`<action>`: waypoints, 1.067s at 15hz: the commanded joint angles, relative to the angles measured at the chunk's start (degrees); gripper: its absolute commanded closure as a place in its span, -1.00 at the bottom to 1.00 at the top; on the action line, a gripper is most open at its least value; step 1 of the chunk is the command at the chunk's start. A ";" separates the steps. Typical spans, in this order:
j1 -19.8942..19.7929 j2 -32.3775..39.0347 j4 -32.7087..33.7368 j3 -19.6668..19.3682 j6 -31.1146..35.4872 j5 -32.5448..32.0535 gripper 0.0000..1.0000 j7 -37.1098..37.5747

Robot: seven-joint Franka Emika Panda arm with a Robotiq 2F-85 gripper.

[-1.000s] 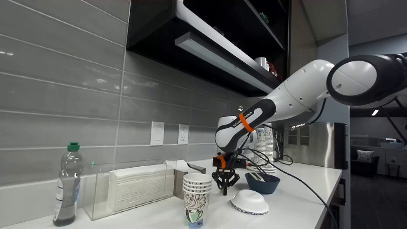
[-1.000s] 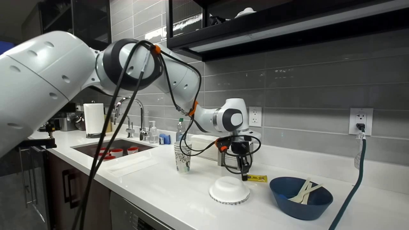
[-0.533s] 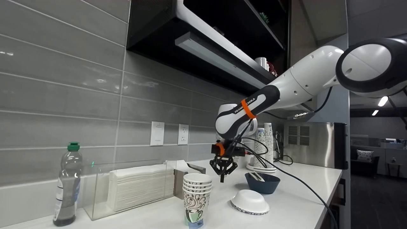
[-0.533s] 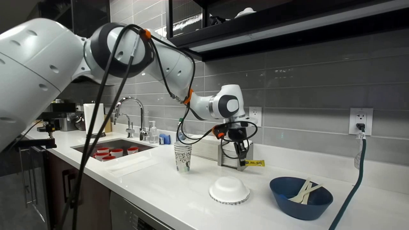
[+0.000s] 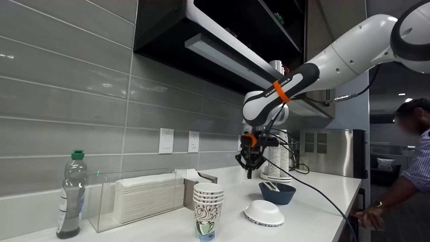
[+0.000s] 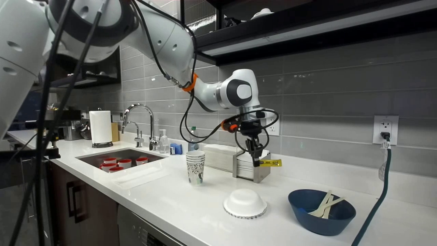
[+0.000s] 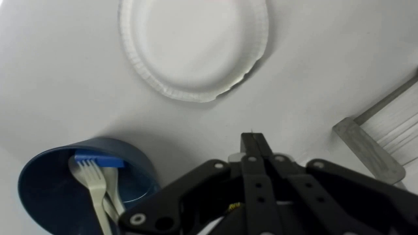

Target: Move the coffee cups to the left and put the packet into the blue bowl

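My gripper (image 6: pixel 256 164) is shut on the yellow packet (image 6: pixel 271 163) and holds it above the counter, in front of the metal end of the napkin holder. The packet sticks out sideways from the fingertips. In the wrist view the gripper's (image 7: pixel 251 134) tips are together, and the packet is mostly hidden behind them. The gripper hides it in an exterior view (image 5: pixel 249 174). The blue bowl (image 6: pixel 322 224) stands on the counter with pale plastic cutlery in it; it also shows in the wrist view (image 7: pixel 138 156). The stack of coffee cups (image 5: pixel 207 213) stands upright by the napkin holder.
An upturned white paper bowl lies between the cups and the blue bowl. A napkin holder (image 5: pixel 151 198) and a clear bottle (image 5: pixel 71 198) stand along the wall. A shelf (image 5: pixel 235 57) hangs above. A person (image 5: pixel 416 151) is at the right.
My gripper has risen off the counter with the packet held in it and has shifted towards the blue bowl's side. A person has come into view. Cups and bowls have not moved.
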 commanded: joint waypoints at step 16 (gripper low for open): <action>-14.73 15.80 19.75 -0.76 -13.09 11.01 0.99 -23.24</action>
